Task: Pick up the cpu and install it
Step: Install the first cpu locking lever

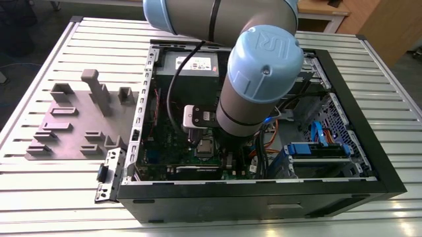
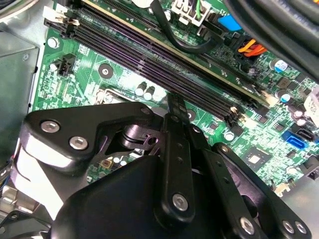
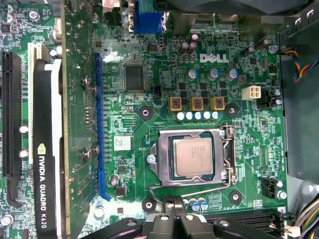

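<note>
The arm (image 1: 254, 86) reached down into the open computer case (image 1: 264, 197) that lay on the slatted tabletop (image 1: 59, 187). In the first wrist view the cpu (image 3: 193, 157), silvery top up, sat flat inside the silver socket frame (image 3: 160, 162) on the green motherboard (image 3: 149, 74), with the retaining lever (image 3: 199, 190) running along one edge of the frame. The gripper (image 3: 174, 203) hung just beside that edge, its black fingers (image 3: 174, 206) drawn together and holding nothing. In the second wrist view the gripper (image 2: 175, 107) stood above the board near the long dark memory slots (image 2: 164, 64). A black graphics card (image 3: 47, 164) stood well apart from the socket
</note>
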Robot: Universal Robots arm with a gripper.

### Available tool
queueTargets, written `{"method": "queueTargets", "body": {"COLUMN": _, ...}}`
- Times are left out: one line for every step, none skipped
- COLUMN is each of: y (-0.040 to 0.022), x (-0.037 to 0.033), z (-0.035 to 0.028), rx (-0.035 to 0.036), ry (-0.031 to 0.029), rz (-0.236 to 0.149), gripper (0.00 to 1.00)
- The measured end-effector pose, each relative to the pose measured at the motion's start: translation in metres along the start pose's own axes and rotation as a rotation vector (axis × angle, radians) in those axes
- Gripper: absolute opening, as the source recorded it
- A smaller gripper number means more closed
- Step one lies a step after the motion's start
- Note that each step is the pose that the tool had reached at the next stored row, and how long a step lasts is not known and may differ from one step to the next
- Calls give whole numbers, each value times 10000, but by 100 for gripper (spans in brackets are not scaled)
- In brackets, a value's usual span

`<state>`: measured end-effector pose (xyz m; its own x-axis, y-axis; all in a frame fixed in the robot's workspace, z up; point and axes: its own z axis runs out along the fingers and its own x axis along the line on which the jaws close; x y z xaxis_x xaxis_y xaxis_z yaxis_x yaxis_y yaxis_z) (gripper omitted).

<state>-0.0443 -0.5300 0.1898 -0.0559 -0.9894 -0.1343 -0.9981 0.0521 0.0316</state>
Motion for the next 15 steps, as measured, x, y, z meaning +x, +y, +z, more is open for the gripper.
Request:
{"method": "queueTargets", "body": {"y": -2, "x": 0, "z": 2, "rx": 0, "ry": 1, "rz": 0, "gripper": 11}}
{"method": "queueTargets", "body": {"y": -3, "x": 1, "z": 5, "rx": -1, "ry": 1, "rz": -1, "gripper": 11}}
{"method": "queueTargets", "body": {"y": -5, "x": 1, "z": 9, "rx": -1, "ry": 1, "rz": -2, "gripper": 11}}
{"method": "queueTargets", "body": {"y": -6, "x": 1, "z": 12, "rx": -1, "ry": 2, "rz": 0, "gripper": 11}}
{"method": "queueTargets", "body": {"y": -9, "x": 2, "z": 14, "rx": -1, "ry": 2, "rz": 0, "gripper": 11}}
{"method": "queueTargets", "body": {"y": -11, "x": 2, "z": 17, "rx": 0, "ry": 2, "rz": -1, "gripper": 11}}
{"method": "queueTargets", "body": {"y": -11, "x": 2, "z": 19, "rx": 1, "ry": 0, "rz": -1, "gripper": 11}}
{"method": "queueTargets", "body": {"y": -12, "x": 2, "z": 21, "rx": 1, "ry": -1, "rz": -2, "gripper": 11}}
{"method": "queueTargets", "body": {"y": -12, "x": 2, "z": 21, "rx": 1, "ry": -1, "rz": -2, "gripper": 11}}
{"method": "queueTargets", "body": {"y": -12, "x": 2, "z": 21, "rx": 1, "ry": 0, "rz": -3, "gripper": 11}}
{"method": "queueTargets", "body": {"y": -10, "x": 2, "z": 22, "rx": 2, "ry": -1, "rz": -4, "gripper": 11}}
{"method": "queueTargets", "body": {"y": -5, "x": 3, "z": 23, "rx": 4, "ry": -2, "rz": -5, "gripper": 11}}
{"method": "queueTargets", "body": {"y": 4, "x": 3, "z": 25, "rx": 5, "ry": -7, "rz": -6, "gripper": 11}}
{"method": "queueTargets", "body": {"y": 15, "x": 3, "z": 26, "rx": 4, "ry": -9, "rz": -5, "gripper": 11}}
{"method": "queueTargets", "body": {"y": 25, "x": 4, "z": 25, "rx": 3, "ry": -7, "rz": -3, "gripper": 11}}
